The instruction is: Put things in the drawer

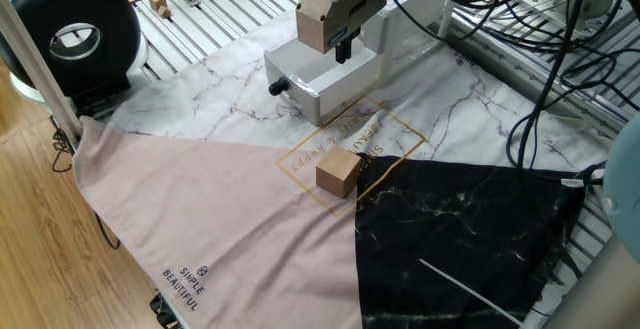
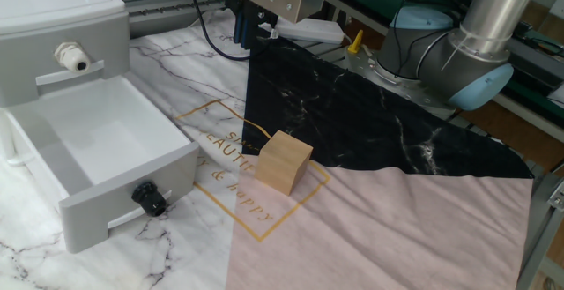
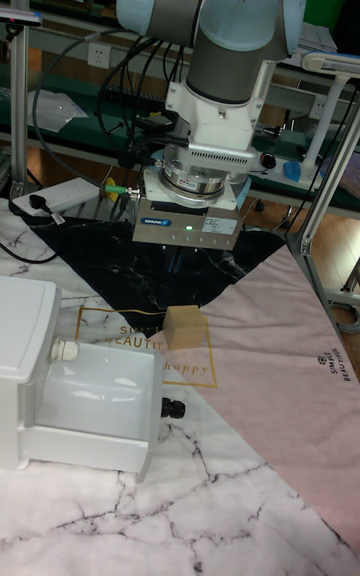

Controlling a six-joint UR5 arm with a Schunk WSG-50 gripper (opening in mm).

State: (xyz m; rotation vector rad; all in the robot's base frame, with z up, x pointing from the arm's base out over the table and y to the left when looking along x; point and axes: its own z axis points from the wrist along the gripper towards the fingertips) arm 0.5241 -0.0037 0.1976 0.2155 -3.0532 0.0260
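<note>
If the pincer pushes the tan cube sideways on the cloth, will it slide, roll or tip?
The tan cube has flat faces, so it probably will not roll. It looks solid and rests on wrinkled cloth, so it may drag the fabric or tip if pushed high.

Tan cube (image 2: pixel 284 162), white drawer (image 2: pixel 106 162), marble-pink-black cloth (image 2: pixel 388 228).

tan cube (image 2: pixel 284 162) beside open white drawer (image 2: pixel 106 158)

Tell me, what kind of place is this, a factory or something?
More likely a robotics lab or test bench. A robot arm stands over a table of slotted aluminium rails, loose cables trail behind, and only a toy-sized white drawer and a wooden cube lie on a printed cloth.
</note>
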